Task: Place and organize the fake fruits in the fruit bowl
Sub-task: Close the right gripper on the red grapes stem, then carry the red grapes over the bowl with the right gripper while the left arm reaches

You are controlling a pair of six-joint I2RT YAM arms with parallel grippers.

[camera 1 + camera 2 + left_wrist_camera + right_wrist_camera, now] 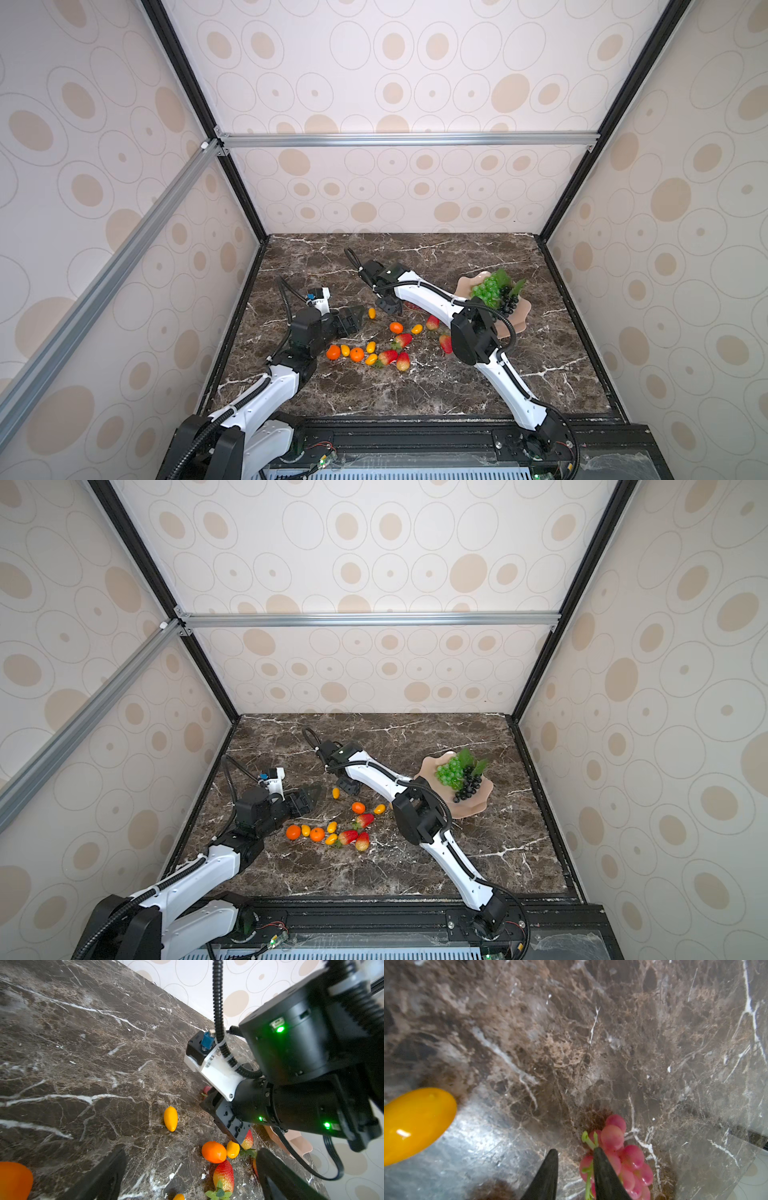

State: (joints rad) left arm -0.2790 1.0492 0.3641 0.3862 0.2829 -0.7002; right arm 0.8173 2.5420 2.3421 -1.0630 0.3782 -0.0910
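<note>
Top views, working outward from the near edge of the table (pixel 415 390). Nearest is a loose scatter on the bare table, left of centre:
- oranges (pixel 356 354), two in the front row and one just behind
- yellow oval fruits (pixel 345 350) mixed among them
- strawberries (pixel 402 361), some in the row and two close beside the right arm

Left hand (pixel 358 319) sits low just beyond the scatter's left end. Its fingers are spread wide with nothing between them, and the left wrist view shows the same. One lone yellow oval lies on the table between the two hands.

Right hand (pixel 575 1151) reaches across to mid-table, tips low over the surface. In the right wrist view its fingers stand a little apart, with bare table showing through the gap, so it grips nothing. Red grape bunch (pixel 633 1157) lies on the table against the outer side of one finger.

Farthest, on the right, is the fruit bowl (pixel 521 320). It holds the green grape bunch (pixel 487 289) and the dark grape bunch (pixel 509 302) side by side, leaves toward the far side.
</note>
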